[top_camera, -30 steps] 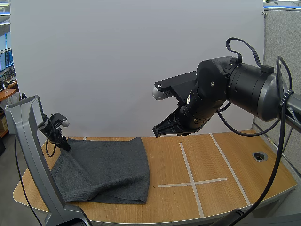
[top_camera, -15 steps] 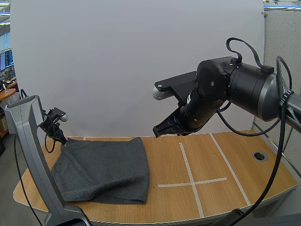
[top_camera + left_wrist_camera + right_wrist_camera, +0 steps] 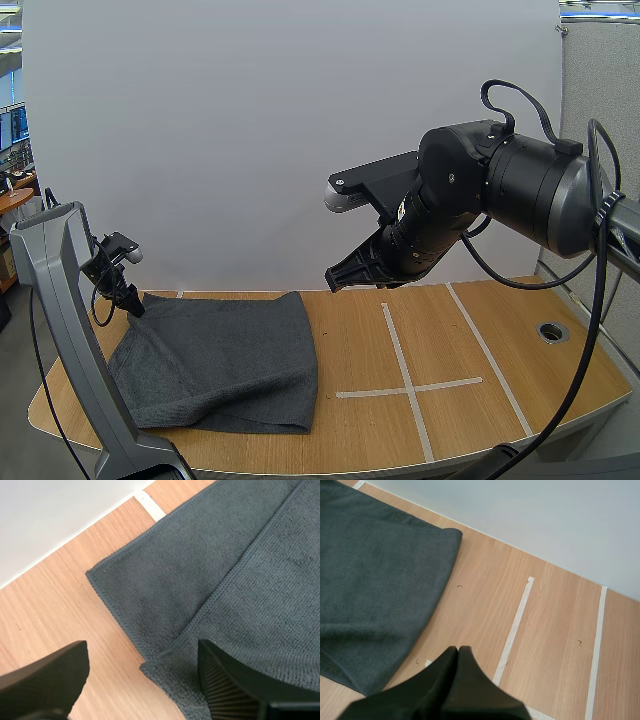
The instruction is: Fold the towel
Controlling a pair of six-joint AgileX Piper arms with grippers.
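Item 1: my left claw (image 3: 128,297), two black fingers (image 3: 235,685) spread wide apart, pointing down, arm low. Item 2: my right claw (image 3: 338,277), black fingers (image 3: 452,680) pressed together in one wedge, bulky black arm raised high.

The left gripper (image 3: 142,672) hangs with its two fingers spread wide over a corner of the folded grey towel (image 3: 240,570). The towel's upper layer sits set back from its lower layer. Wooden table (image 3: 60,605) lies beside the towel, and a white tape strip (image 3: 150,505) meets the towel's edge.

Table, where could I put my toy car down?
Bare table lies between the towel and the tape cross, and more between the cross and the round hole. The towel's far left corner is crowded: the left claw hovers there.
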